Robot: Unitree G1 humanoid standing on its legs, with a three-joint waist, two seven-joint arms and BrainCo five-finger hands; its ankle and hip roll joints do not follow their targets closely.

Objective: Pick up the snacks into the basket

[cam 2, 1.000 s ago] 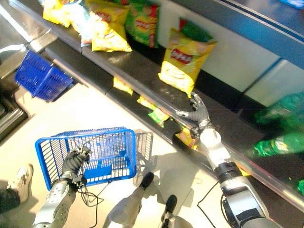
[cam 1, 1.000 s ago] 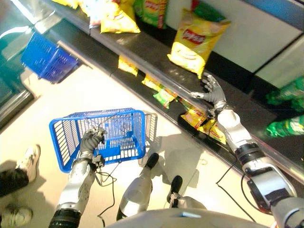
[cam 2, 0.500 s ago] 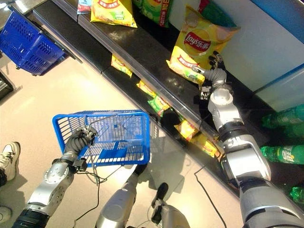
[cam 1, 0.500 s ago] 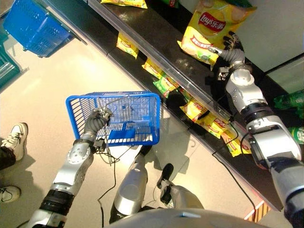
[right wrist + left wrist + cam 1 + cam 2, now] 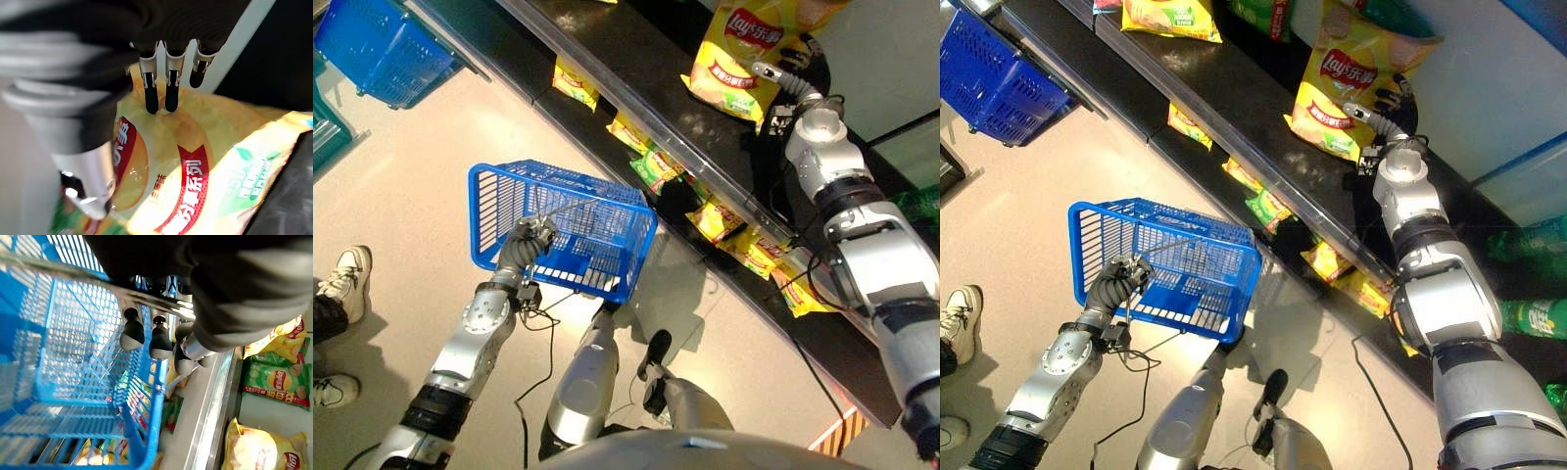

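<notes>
Now I am bringing my right hand onto the yellow chip bag on the upper shelf; fingers spread, not yet clamped. Left hand, gripping the handle, has tilted the blue basket toward the shelf, ready to receive.

We counted two blue baskets: one held, one on the floor; two robot hands; two shoes.
</notes>
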